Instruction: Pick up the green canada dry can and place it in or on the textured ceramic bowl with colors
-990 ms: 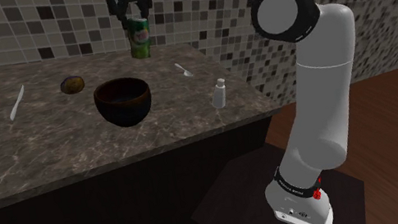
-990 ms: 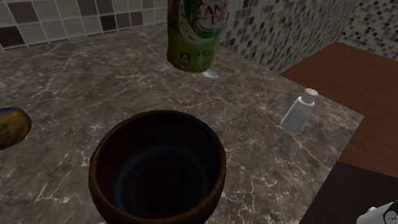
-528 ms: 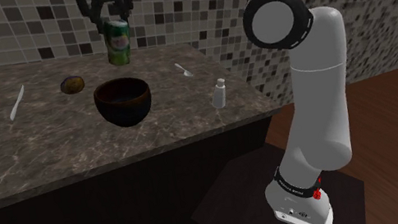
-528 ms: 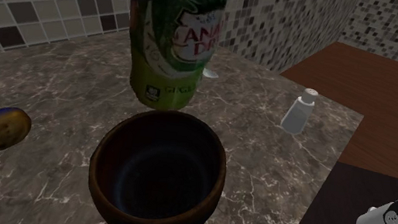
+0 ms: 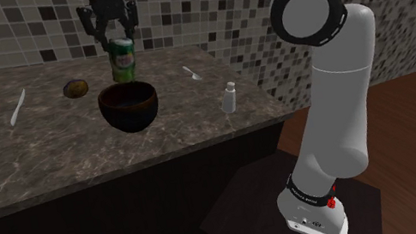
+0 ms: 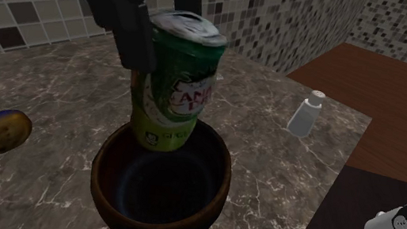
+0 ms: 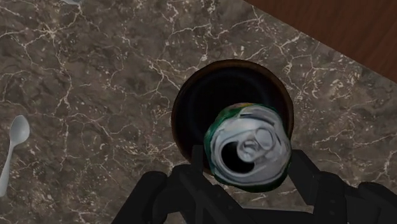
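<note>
Claw pinching green can by upper sides, lid up, so base leads into bowl. Can hangs over bowl mouth, off-centre toward rim nearest worktop back edge, base about rim level; contact unclear. Bowl mid-worktop, clear of edges.

Can: glossy printed cylinder, silver lid. Bowl: dark brown, round, deep. Worktop: veined brown stone.

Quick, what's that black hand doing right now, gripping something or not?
The hand: gripping; it holds the top of the green can, over the dark bowl.
</note>
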You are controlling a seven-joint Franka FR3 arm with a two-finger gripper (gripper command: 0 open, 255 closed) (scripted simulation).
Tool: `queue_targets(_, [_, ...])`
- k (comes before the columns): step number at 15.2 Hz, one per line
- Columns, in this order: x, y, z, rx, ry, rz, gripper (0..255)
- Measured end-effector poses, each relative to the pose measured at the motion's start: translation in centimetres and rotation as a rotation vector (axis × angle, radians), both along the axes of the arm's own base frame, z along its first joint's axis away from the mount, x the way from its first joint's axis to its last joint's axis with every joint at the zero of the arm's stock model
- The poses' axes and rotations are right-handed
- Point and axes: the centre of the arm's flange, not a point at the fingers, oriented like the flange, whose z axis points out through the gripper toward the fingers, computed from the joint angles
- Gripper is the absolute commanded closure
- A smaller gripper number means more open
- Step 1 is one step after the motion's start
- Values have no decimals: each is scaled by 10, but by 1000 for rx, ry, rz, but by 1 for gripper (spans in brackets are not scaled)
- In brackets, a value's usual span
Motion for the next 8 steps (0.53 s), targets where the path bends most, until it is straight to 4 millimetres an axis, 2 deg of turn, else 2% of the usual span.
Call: queue_targets(8, [0,2,-43,0,0,0,255])
